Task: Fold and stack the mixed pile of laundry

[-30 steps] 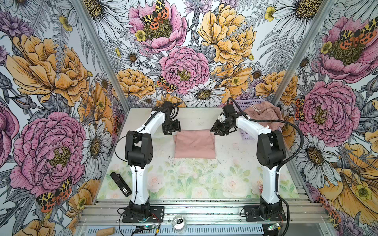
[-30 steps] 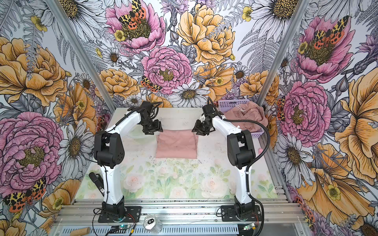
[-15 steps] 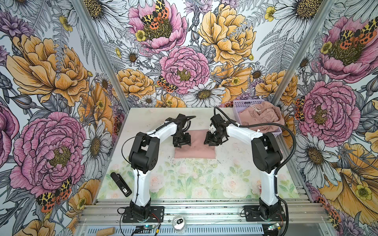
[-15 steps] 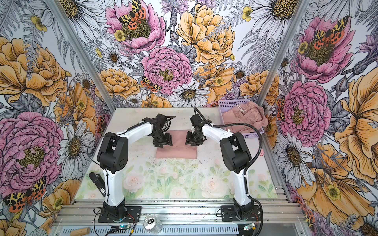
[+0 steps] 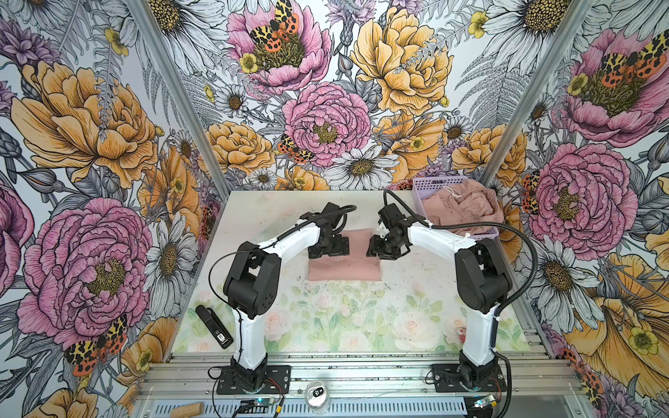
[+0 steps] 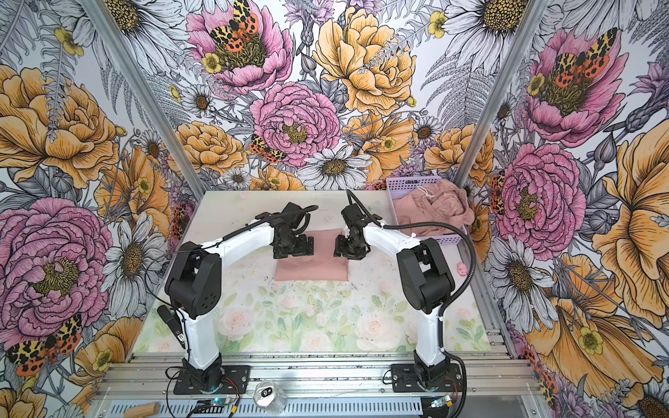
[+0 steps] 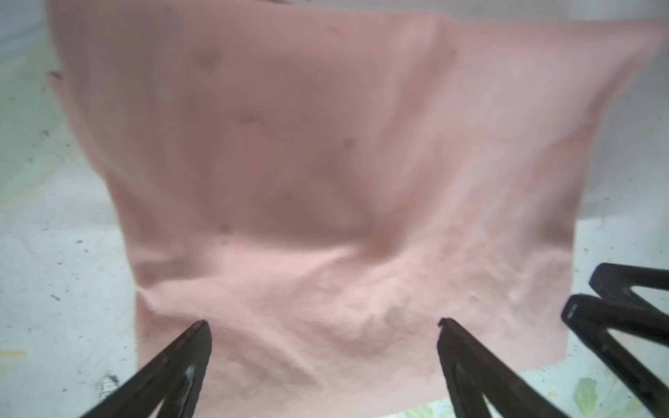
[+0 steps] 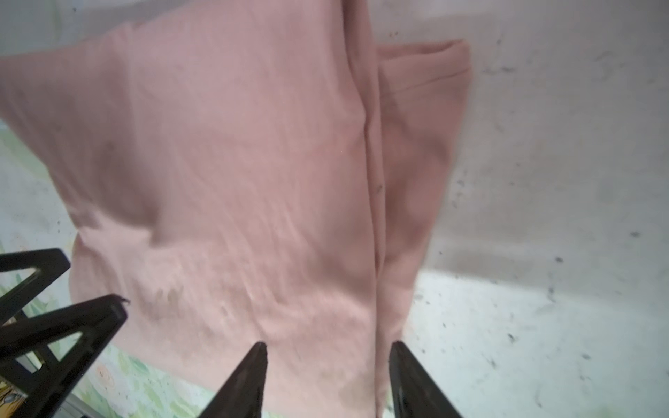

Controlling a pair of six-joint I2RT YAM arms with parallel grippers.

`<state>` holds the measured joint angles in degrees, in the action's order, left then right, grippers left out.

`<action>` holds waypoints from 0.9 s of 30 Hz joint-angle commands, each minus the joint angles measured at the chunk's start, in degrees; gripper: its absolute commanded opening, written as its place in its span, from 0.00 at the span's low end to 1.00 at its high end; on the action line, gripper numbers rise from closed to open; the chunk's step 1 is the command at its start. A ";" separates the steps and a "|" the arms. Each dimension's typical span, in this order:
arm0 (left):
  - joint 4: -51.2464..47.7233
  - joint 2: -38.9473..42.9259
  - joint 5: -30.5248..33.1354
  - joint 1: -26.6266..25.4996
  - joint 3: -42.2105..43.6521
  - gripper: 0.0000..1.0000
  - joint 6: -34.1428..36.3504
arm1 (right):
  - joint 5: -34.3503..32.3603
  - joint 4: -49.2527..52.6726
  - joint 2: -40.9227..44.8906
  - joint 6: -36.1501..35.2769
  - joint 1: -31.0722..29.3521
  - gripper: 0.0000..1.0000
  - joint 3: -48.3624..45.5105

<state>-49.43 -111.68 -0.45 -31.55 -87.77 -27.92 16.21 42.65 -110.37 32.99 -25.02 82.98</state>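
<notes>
Lying folded, the pink garment (image 5: 344, 269) rests mid-way across the table (image 5: 416, 275). The left gripper (image 7: 322, 325) is spread wide and the right gripper (image 8: 327, 347) parted, both empty, low over its far edge. A fingertip dragging on withdrawal could snag a layer and undo the fold.

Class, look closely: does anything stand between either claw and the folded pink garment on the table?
Nothing visible does. The left claw and the right claw hang open just above the folded pink garment, and both wrist views show nothing lying on the cloth beneath them.
</notes>
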 commanded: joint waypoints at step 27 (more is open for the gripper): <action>0.75 -7.95 3.85 4.52 5.41 0.99 0.66 | -2.82 1.12 21.15 -1.10 4.81 0.66 -13.99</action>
<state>-44.18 -118.87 2.46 -33.04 -87.35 -30.63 13.52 43.77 -91.72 32.86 -20.16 66.92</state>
